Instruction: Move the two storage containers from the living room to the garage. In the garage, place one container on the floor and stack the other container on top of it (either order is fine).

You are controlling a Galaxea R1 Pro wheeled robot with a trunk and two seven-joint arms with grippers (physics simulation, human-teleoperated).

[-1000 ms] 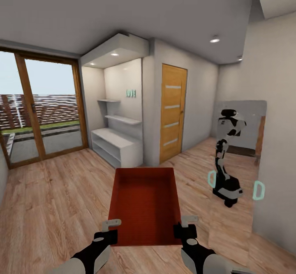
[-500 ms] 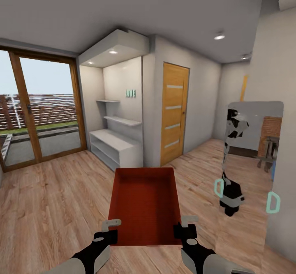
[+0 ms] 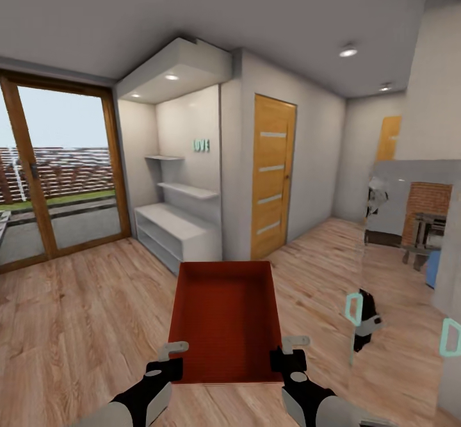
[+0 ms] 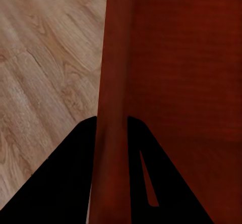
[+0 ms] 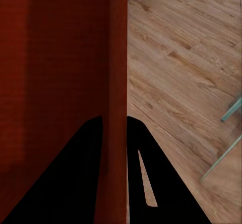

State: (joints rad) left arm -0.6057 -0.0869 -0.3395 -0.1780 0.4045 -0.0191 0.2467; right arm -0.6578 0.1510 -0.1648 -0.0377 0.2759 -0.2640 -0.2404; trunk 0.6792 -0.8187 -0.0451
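A: Status? What's changed in the last second?

B: The head view has slid, so that's the camera turning with the base, not the things. The wood-panelled door (image 3: 274,174) still sits at about the same place in frame, and the hallway on the right has opened up: a second orange door (image 3: 388,139) and, in the mirror, a brick wall (image 3: 426,204) show more than before. The mirror (image 3: 400,254) at right has slipped toward the edge.

A: And the load?

B: Unmoved relative to you. One storage container (image 3: 225,319) is carried out in front, above the light wood plank flooring (image 3: 77,312), long axis pointing ahead. Left pincer (image 3: 168,358) is pinching the left wall near the rear corner; the left wrist view shows the wall running between the fingers. Right pincer (image 3: 289,351) does the same on the right wall. Both look firm.

A: Meaning for the task?

B: You're still in the living room, mid-transit, turning toward the passage. My read: carrying leg of the first box, garage not reached. Mind the container's front corners at the doorway.
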